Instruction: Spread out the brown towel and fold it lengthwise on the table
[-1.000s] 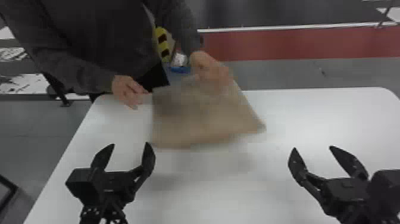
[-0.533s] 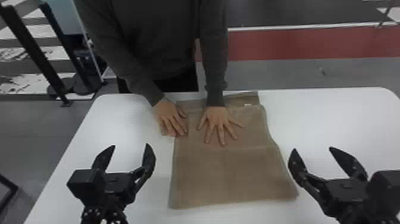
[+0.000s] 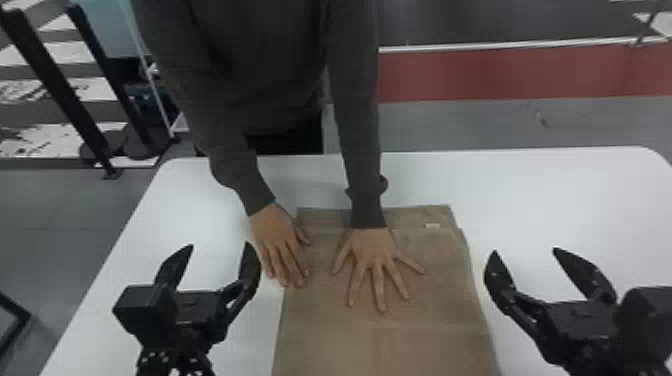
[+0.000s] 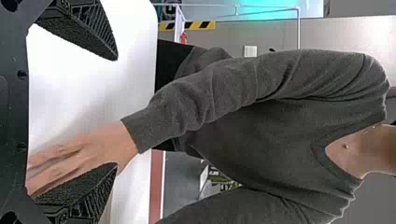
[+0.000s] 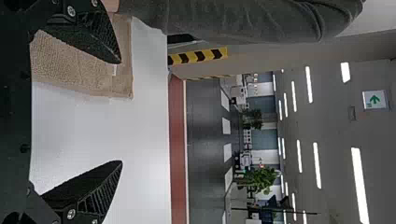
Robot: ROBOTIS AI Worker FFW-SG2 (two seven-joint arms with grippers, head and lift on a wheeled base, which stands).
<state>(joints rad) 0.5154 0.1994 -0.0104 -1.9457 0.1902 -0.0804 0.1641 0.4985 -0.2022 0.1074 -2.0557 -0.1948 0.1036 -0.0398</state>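
Towel (image 3: 400, 345), brown, flat on white table (image 3: 575, 185), center to bottom of head view, near end cut off by the bottom edge. Far end: a strip sticks out past the upper layer, small white tag (image 3: 432, 225) on it. Faint crease across the middle, slight ripple along the edge at frame right. Person in gray sleeves leaning over from top of frame. One hand (image 3: 374, 257) palm down on towel, fingers spread, frame center. Other hand (image 3: 281, 246) just left of that, across the towel's left edge, fingertips on the cloth.

Left gripper (image 3: 219, 245): lower left of frame, jaws wide, left of the towel with a strip of table between. Left wrist view has table through the jaw gap and a person's hand crossing behind one side. Right gripper (image 3: 525, 250): lower right of frame, jaws wide, inner side just beside the towel's right edge, towel outside the gap. Right wrist view has towel partly behind one side of the jaws, table through the gap. Contact with cloth there: can't tell. Red strip (image 3: 500, 75) beyond table, upper right of frame.
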